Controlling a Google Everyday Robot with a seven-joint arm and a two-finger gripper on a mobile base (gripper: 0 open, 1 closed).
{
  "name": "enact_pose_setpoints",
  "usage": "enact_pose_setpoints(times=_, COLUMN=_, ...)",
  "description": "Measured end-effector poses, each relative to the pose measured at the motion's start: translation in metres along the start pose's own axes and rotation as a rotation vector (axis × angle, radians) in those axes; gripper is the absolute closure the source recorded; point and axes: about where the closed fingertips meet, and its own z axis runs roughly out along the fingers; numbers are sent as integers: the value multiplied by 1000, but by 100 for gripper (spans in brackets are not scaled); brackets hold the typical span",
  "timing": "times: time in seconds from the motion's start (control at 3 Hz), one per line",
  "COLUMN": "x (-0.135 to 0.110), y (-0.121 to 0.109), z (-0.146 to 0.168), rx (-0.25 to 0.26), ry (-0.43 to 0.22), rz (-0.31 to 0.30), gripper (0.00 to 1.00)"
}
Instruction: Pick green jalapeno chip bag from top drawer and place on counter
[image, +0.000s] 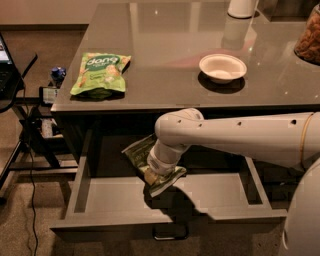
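The top drawer stands pulled open below the counter. The green jalapeno chip bag, olive-green and crinkled, sits in the middle of the drawer, partly under my wrist, its pale end sticking out toward the drawer front. My gripper reaches down from the white arm onto the bag inside the drawer. Its tips are hidden behind the wrist and the bag.
A brighter green bag with white script lies on the counter's left front. A white bowl sits at centre right, a white container at the back, a brown-filled jar at the right edge. A stand with cables is left.
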Motion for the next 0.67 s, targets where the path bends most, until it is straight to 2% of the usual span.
enact_pose_setpoints(times=0.67, x=-2, y=2, z=-10, rx=0, ry=0, rz=0, gripper=100)
